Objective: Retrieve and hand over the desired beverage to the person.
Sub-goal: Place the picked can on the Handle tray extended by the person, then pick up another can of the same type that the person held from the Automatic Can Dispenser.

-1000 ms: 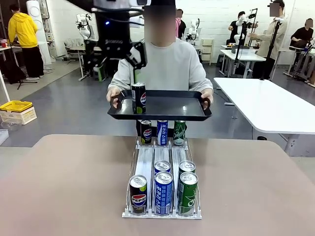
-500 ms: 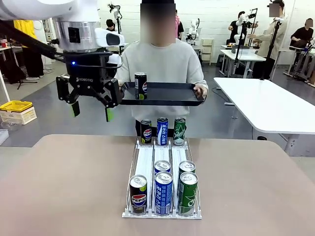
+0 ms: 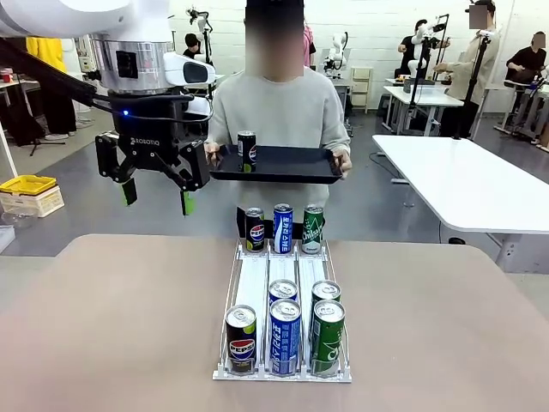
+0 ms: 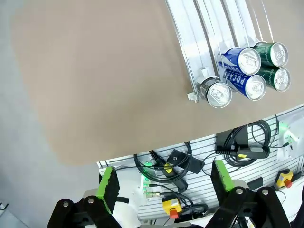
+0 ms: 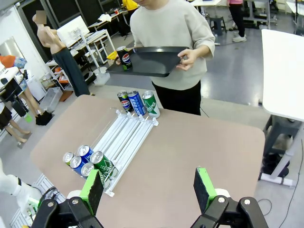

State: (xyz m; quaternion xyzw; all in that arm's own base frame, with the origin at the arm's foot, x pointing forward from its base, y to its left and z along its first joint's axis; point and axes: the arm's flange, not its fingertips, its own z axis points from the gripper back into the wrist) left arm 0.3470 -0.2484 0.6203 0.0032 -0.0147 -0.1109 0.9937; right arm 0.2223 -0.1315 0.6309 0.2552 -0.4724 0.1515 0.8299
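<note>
"ROBOTIQ" is printed on the black left gripper (image 3: 157,197). "POCARI" shows on a blue drinks can (image 4: 236,76), and the Pepsi logo on a black drinks can (image 3: 242,343).

We take the front view from well above the near edge of the table (image 3: 103,326), facing across the can rack (image 3: 254,287) toward the person (image 3: 283,112). The left wrist view looks steeply down from well above the table, left of the rack. The right wrist view looks obliquely down from high above, taking in the whole table. All three views share the rack.
</note>
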